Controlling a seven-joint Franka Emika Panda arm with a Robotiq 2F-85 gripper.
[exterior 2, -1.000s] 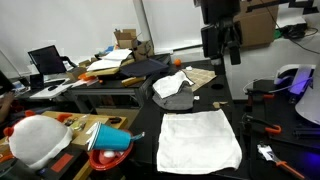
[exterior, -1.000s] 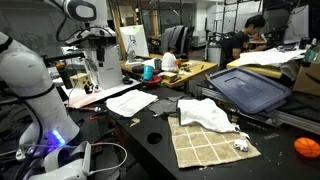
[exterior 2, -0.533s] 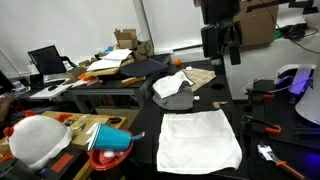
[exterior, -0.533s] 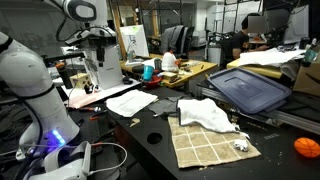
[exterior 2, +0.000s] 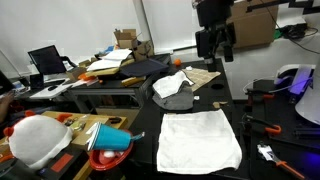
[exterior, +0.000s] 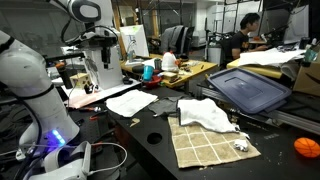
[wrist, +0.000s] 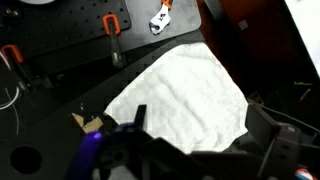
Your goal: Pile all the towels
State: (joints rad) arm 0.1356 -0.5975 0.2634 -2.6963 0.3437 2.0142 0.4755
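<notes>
Three towels are to be piled and none is in my hold: my pincer [exterior 2: 219, 50] hangs high above the bench [exterior 2: 150, 135], jaws spread as wide as they go and empty. I judge that height keeps me clear of the clutter while I choose a first grasp. The white towel [exterior 2: 176, 80] lies crumpled on the grey towel [exterior 2: 178, 99], so those two already look like the start of a pile. The tan grid towel [exterior: 212, 146] lies spread flat beside them, with the white one overlapping its edge, and probably belongs on top. My wrist view looks down on a flat white towel.
</notes>
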